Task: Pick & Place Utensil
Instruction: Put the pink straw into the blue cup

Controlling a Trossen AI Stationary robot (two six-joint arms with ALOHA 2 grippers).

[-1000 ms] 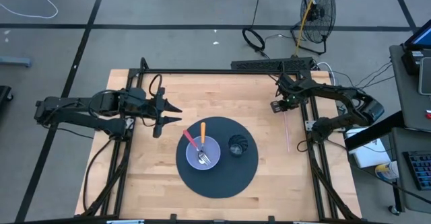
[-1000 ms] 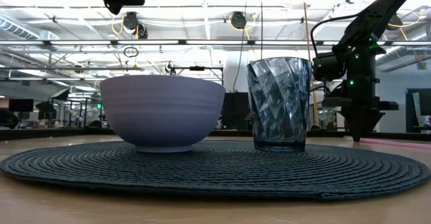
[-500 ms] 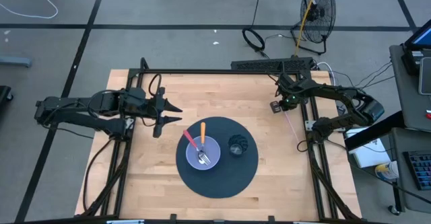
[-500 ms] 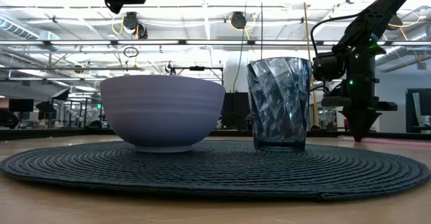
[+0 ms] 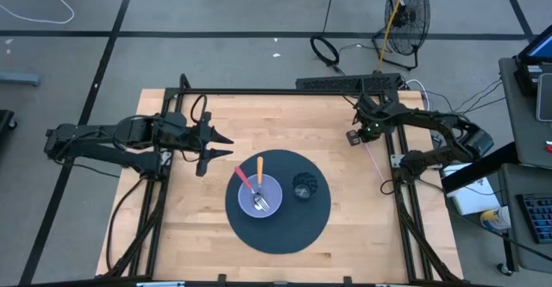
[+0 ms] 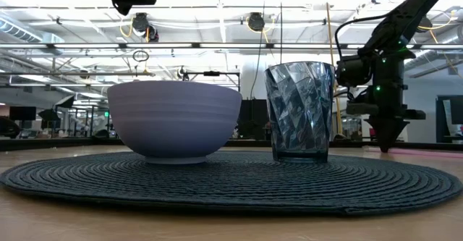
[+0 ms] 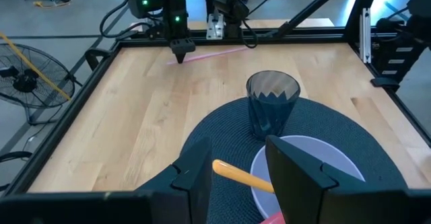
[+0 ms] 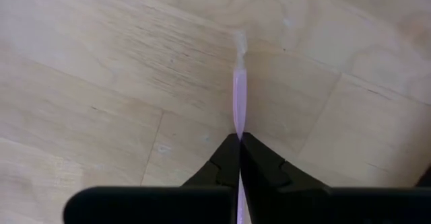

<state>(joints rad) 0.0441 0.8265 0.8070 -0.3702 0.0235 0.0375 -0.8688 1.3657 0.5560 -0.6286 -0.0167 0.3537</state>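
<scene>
Right pincer sits low at the upper right of the high view, fingers clamped on one end of the pink utensil, which runs down-right from it across the wooden surface. Left pincer hovers at centre-left, fingers apart. Dark round woven placemat lies at lower centre. On it stands a lavender bowl holding an orange-handled utensil and a red-handled utensil. Beside the bowl, to its right, stands a dark blue faceted glass.
</scene>
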